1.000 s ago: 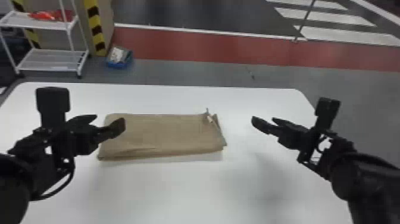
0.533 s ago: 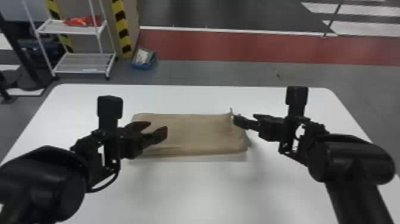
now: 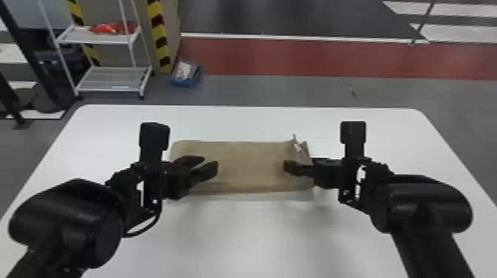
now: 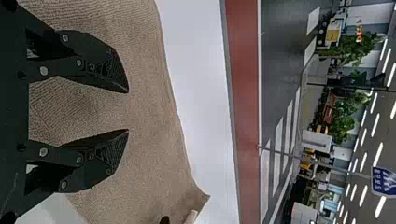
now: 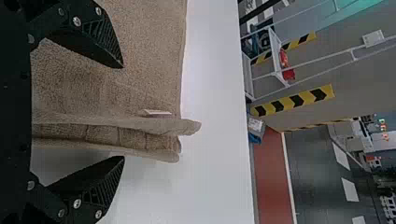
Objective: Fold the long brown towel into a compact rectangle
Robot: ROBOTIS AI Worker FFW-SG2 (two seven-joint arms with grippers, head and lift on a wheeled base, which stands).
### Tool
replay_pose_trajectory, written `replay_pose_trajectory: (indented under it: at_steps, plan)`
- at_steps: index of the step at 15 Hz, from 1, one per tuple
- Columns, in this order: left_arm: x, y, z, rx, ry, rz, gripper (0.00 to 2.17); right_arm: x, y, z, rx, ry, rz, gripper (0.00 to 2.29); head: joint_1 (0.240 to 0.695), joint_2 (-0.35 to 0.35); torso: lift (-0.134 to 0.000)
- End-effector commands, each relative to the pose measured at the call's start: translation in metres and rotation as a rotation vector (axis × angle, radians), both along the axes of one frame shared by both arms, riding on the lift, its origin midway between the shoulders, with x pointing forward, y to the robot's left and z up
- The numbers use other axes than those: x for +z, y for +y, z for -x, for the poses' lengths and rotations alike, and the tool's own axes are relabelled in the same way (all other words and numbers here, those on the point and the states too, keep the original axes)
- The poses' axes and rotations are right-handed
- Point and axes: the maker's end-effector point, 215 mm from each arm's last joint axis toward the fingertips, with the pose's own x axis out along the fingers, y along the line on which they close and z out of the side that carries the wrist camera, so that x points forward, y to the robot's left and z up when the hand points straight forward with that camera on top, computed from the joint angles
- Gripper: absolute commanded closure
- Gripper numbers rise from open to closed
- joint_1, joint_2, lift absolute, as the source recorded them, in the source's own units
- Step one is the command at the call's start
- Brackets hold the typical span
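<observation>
Lying near the middle of the white, smooth-topped table, the brown, ribbed-cloth towel forms a folded oblong, its long axis running left to right across the robot's front. A small white tag sits at its far right corner. The black left gripper is over the left end, fingers apart; the black right gripper, also open, has the layered right edge between its fingers, ungripped.
</observation>
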Motion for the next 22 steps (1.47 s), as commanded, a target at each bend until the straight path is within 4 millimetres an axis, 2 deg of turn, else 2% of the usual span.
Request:
replay_pose_trajectory:
  at_steps: [1,3,4,5,7,8,10,12,16,19,20,21,22]
  plan:
    - [-0.009,0.0,-0.003,-0.003,0.022,-0.013,1.01,-0.002,-0.005,0.001,-0.009,0.001,-0.003,0.22,0.695,-0.045,-0.123]
    - [-0.016,-0.004,-0.003,-0.012,0.038,-0.016,1.09,-0.003,-0.008,0.0,-0.013,0.008,-0.01,0.29,0.695,-0.05,-0.123]
    - [-0.02,-0.006,-0.003,-0.014,0.044,-0.024,1.27,-0.004,-0.007,0.0,-0.008,0.01,-0.015,0.29,0.695,-0.052,-0.123]
    - [-0.02,-0.005,-0.005,-0.012,0.048,-0.025,1.33,-0.004,-0.007,-0.001,-0.005,0.01,-0.018,0.32,0.695,-0.054,-0.123]
    - [-0.019,-0.006,-0.008,-0.013,0.048,-0.028,1.33,-0.002,-0.006,-0.005,0.004,0.013,-0.036,0.44,0.695,-0.056,-0.123]
    - [-0.02,-0.007,-0.008,-0.014,0.052,-0.029,1.33,0.0,-0.006,-0.005,0.008,0.012,-0.046,0.59,0.695,-0.055,-0.123]
    - [-0.021,-0.008,-0.009,-0.014,0.057,-0.028,1.33,0.002,-0.002,-0.004,0.024,0.01,-0.065,0.69,0.695,-0.055,-0.123]
    - [-0.021,-0.007,-0.01,-0.013,0.06,-0.032,1.33,0.007,0.001,-0.004,0.034,0.004,-0.089,0.92,0.695,-0.054,-0.123]
    - [-0.028,-0.007,-0.008,-0.013,0.081,-0.035,1.33,0.032,0.016,0.002,0.067,-0.043,-0.151,0.94,0.695,-0.047,-0.123]
    - [-0.032,-0.013,-0.007,-0.02,0.086,-0.044,1.33,0.066,0.025,0.007,0.086,-0.086,-0.204,0.94,0.695,-0.036,-0.123]
    - [-0.032,-0.016,-0.005,-0.022,0.091,-0.033,1.33,0.076,0.02,0.007,0.08,-0.095,-0.207,0.94,0.695,-0.035,-0.123]
    - [-0.04,-0.019,0.006,-0.029,0.121,-0.02,1.33,0.082,0.019,0.006,0.076,-0.102,-0.212,0.94,0.695,-0.035,-0.123]
    - [-0.024,-0.022,0.006,-0.031,0.094,0.001,1.33,0.085,0.01,0.004,0.062,-0.099,-0.214,0.94,0.695,-0.036,-0.123]
